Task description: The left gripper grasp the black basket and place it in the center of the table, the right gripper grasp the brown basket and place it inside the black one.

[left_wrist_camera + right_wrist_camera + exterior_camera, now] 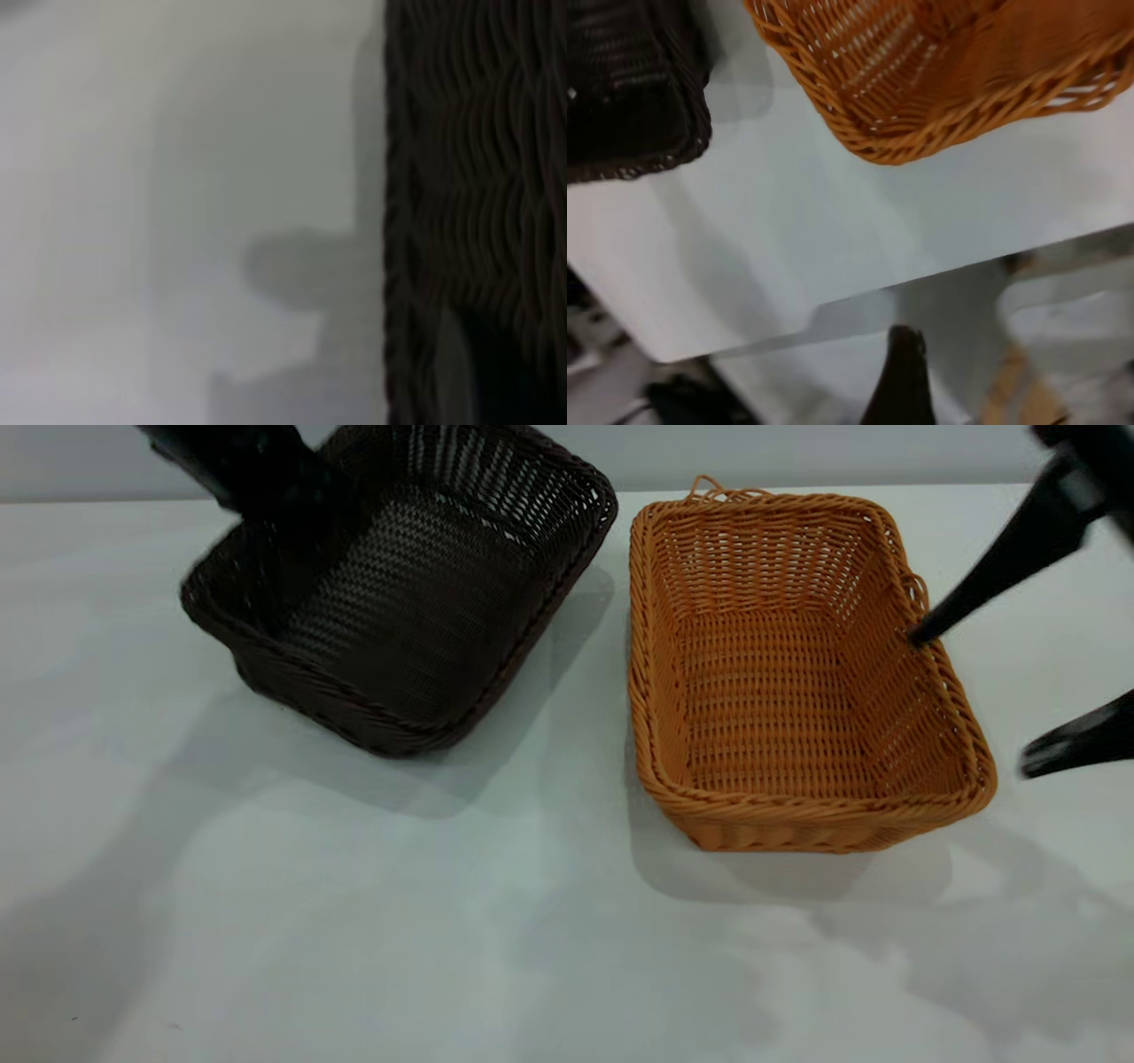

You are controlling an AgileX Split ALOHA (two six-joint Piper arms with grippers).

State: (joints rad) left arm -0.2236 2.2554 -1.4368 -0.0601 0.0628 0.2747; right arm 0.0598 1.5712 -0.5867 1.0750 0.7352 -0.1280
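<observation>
The black basket (407, 602) is at the back left, tilted with its left end raised off the table (354, 921). My left gripper (266, 491) grips the rim at that raised far-left end. The left wrist view shows the basket's dark weave (478, 177) filling one side. The brown basket (788, 682) rests flat on the table at right of centre. My right gripper (974, 700) is open at the basket's right rim. One fingertip (921, 634) is over the rim and the other is outside it. The right wrist view shows the brown basket (939, 80), the black basket (629, 88) and one finger (899, 381).
The two baskets stand a short gap apart. White tabletop stretches in front of both. The right wrist view shows the table's edge (833, 310) and the floor beyond it.
</observation>
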